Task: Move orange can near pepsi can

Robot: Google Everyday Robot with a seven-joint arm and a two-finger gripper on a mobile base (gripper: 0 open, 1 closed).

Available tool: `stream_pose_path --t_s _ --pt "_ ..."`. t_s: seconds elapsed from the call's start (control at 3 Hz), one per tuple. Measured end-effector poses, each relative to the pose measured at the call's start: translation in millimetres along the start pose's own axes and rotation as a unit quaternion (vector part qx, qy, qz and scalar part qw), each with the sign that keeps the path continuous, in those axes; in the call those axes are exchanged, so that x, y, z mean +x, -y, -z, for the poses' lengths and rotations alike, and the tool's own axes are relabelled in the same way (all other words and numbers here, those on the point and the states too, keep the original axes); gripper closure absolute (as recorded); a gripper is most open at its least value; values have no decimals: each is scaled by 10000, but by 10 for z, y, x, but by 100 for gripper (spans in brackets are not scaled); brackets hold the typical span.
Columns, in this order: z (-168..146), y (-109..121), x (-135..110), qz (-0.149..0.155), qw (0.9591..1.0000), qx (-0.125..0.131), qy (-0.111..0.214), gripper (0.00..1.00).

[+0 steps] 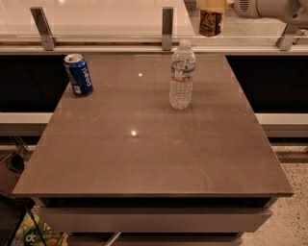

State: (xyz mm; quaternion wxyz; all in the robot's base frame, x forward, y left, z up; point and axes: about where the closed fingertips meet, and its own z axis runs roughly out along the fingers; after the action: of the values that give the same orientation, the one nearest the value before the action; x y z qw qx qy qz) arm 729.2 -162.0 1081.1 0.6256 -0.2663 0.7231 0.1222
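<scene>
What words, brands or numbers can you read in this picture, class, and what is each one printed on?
"pepsi": white letters running down the side of the pepsi can.
Dark script on the orange can, held up by the claw at the picture's top edge: too blurred to read.
Label on the water bottle: too blurred to read.
</scene>
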Motion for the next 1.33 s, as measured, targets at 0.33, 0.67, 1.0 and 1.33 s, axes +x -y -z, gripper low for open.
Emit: stream_pose_path --t_s 0.33,0.67,1.0,1.33 --pt "-72 -426 -142 73 9999 -68 26 100" --pt "-174 -853 -200 117 9998 -157 44 100" --pt "-259 -1194 -188 88 9996 -266 104 100" --pt "-348 -1480 -160 39 9988 -437 203 100"
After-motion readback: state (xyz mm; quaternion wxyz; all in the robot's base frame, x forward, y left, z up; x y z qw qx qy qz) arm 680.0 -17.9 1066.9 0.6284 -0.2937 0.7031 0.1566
